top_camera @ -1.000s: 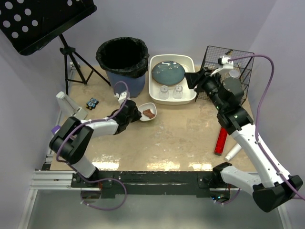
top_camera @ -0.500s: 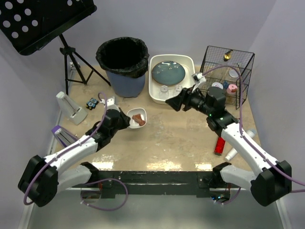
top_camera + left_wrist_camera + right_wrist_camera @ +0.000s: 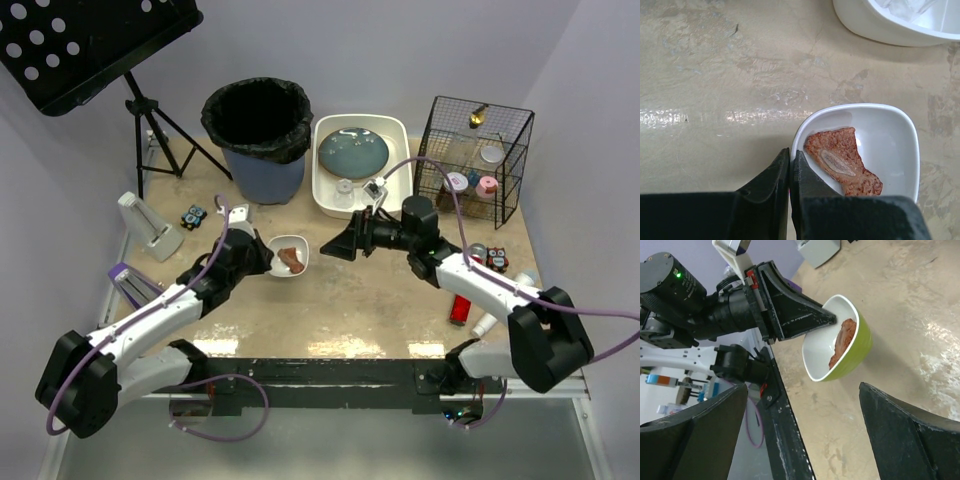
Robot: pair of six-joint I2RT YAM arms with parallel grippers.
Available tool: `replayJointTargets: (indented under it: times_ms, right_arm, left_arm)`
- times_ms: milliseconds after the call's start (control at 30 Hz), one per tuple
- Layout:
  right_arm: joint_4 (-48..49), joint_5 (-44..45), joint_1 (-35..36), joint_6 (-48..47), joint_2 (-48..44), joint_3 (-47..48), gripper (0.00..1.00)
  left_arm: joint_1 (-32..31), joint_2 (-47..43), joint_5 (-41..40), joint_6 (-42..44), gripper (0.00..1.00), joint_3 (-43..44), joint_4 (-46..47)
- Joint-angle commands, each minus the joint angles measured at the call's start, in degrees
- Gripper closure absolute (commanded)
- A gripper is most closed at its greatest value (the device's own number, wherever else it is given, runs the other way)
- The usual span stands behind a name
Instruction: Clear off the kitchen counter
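A small bowl [image 3: 292,257], white inside and green outside [image 3: 837,340], holds a brown piece of meat [image 3: 842,162] and is held up above the kitchen counter [image 3: 380,300] left of centre. My left gripper [image 3: 271,257] is shut on the bowl's left rim [image 3: 790,152], one finger inside and one outside. My right gripper [image 3: 333,246] stands wide open a short way right of the bowl and faces it. Nothing is between its fingers [image 3: 802,387], and it does not touch the bowl.
Behind stand a black-lined trash bin [image 3: 257,135], a white tub [image 3: 398,130] with a blue plate and glasses, and a wire basket [image 3: 475,160] holding small items. A red can [image 3: 463,300] and white tube [image 3: 488,322] lie at the right. A small toy is at the left.
My right arm swung from the wire basket to the counter's middle and its jaws opened wide. My left arm drew the bowl a little left and nearer, still gripping its rim.
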Motion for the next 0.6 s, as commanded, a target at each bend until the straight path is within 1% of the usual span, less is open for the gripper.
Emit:
replayJointTargets:
  times_ms: [0, 200, 367, 567]
  right_arm:
    - [8.8, -3.3, 1.0, 4.5, 2.4, -0.4, 0.01]
    - [15.3, -3.9, 2.2, 8.9, 6.0, -1.9, 0.01]
    - [20.5, -5.0, 2.6, 12.2, 8.1, -3.0, 0.01]
    - [24.5, -4.4, 2.9, 14.5, 8.9, -4.3, 0.01]
  left_arm:
    - [0.3, -0.8, 4.4, 3.3, 1.0, 4.0, 3.8]
    - [0.2, -1.7, 8.1, 4.7, 1.0, 5.5, 5.3]
    - [0.2, -2.6, 9.6, 4.9, 1.0, 6.2, 6.1]
    - [0.2, -3.3, 11.1, 5.4, 1.0, 7.1, 6.6]
